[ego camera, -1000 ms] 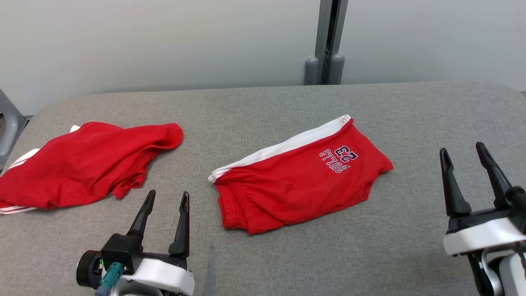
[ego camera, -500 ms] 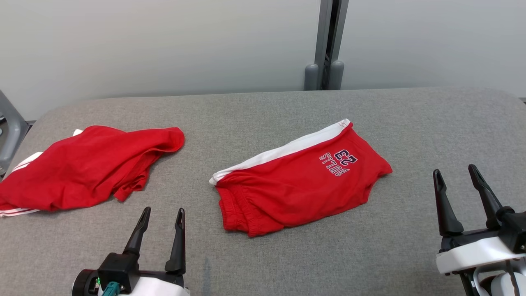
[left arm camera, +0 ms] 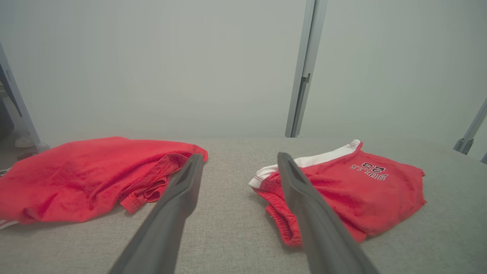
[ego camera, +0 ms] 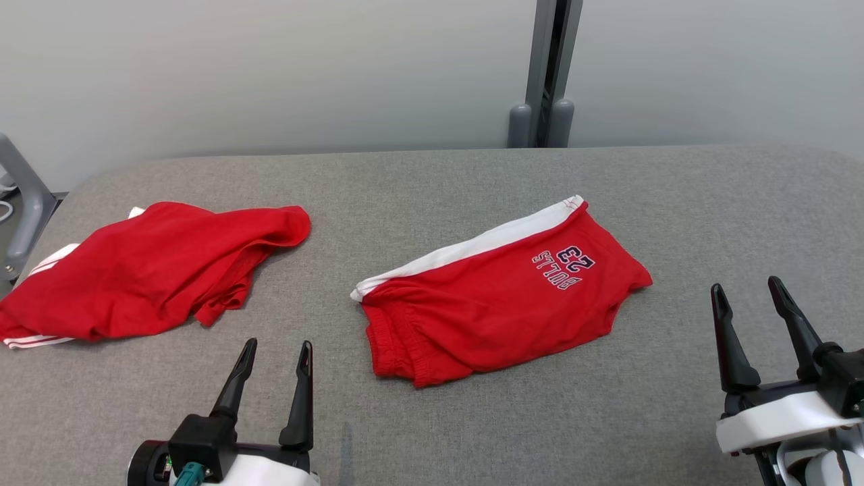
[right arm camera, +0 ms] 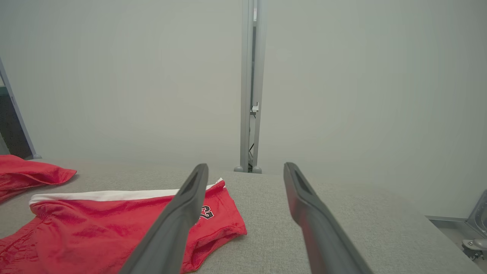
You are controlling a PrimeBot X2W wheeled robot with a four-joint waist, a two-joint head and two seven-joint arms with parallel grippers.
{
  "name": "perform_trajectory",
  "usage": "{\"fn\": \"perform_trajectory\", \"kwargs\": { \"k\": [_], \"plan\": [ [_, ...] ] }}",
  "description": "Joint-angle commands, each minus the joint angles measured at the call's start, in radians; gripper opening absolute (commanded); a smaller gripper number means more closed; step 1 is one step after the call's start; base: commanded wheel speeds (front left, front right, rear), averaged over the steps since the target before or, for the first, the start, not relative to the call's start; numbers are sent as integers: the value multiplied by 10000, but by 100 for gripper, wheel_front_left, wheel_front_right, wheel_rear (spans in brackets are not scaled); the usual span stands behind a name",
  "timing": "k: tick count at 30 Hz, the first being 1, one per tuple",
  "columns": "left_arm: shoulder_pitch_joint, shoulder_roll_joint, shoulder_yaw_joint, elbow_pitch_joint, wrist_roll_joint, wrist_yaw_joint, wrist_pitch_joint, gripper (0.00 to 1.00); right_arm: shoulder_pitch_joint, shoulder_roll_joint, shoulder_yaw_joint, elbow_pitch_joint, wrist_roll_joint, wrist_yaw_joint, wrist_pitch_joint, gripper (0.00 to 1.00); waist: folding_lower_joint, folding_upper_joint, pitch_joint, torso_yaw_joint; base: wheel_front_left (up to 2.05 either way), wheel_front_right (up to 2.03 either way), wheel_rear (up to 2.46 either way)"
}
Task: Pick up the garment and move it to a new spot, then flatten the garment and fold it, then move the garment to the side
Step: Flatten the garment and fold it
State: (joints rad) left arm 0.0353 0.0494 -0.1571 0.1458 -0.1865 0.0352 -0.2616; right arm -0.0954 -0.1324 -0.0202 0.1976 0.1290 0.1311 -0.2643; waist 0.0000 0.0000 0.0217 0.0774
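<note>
Red shorts (ego camera: 499, 304) with a white side stripe and "BULLS 23" print lie folded at the middle of the grey table (ego camera: 432, 182); they also show in the left wrist view (left arm camera: 342, 190) and the right wrist view (right arm camera: 114, 220). A second red garment (ego camera: 148, 270) lies crumpled at the far left, seen too in the left wrist view (left arm camera: 87, 175). My left gripper (ego camera: 278, 344) hovers open near the front edge, between the two garments and apart from both. My right gripper (ego camera: 744, 283) is open at the right, clear of the shorts. Nothing is between either pair of fingers (left arm camera: 182, 198) (right arm camera: 182, 213).
A grey post (ego camera: 550, 74) stands behind the table's far edge against the pale wall. A grey frame leg (ego camera: 23, 202) rises off the table's left end. Bare grey cloth stretches along the far edge and the right side of the table.
Both grippers have moved only slightly, the right one a little lower. The head camera has shifted slightly. The two garments lie as before.
</note>
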Motion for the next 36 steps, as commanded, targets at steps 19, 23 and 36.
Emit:
{"fn": "perform_trajectory", "kwargs": {
  "k": [19, 23, 36],
  "plan": [
    [-763, 29, -1036, 146, -173, 180, -37, 100, -2086, -119, 252, 3912, 4343, -4, 1822, 100, 0, 0, 1273, 1281, 0, 0, 0],
    [-859, 27, -1313, 158, -200, 214, -37, 100, -2612, -268, 117, 4623, 5370, -6, 2436, 100, 0, 0, 1418, 1664, 0, 0, 0],
    [-976, 29, -1613, 105, -312, 410, -38, 100, -3872, -606, -110, 6743, 6178, -6, 3472, 100, 0, 0, 1707, 2439, 0, 0, 0]
  ]
}}
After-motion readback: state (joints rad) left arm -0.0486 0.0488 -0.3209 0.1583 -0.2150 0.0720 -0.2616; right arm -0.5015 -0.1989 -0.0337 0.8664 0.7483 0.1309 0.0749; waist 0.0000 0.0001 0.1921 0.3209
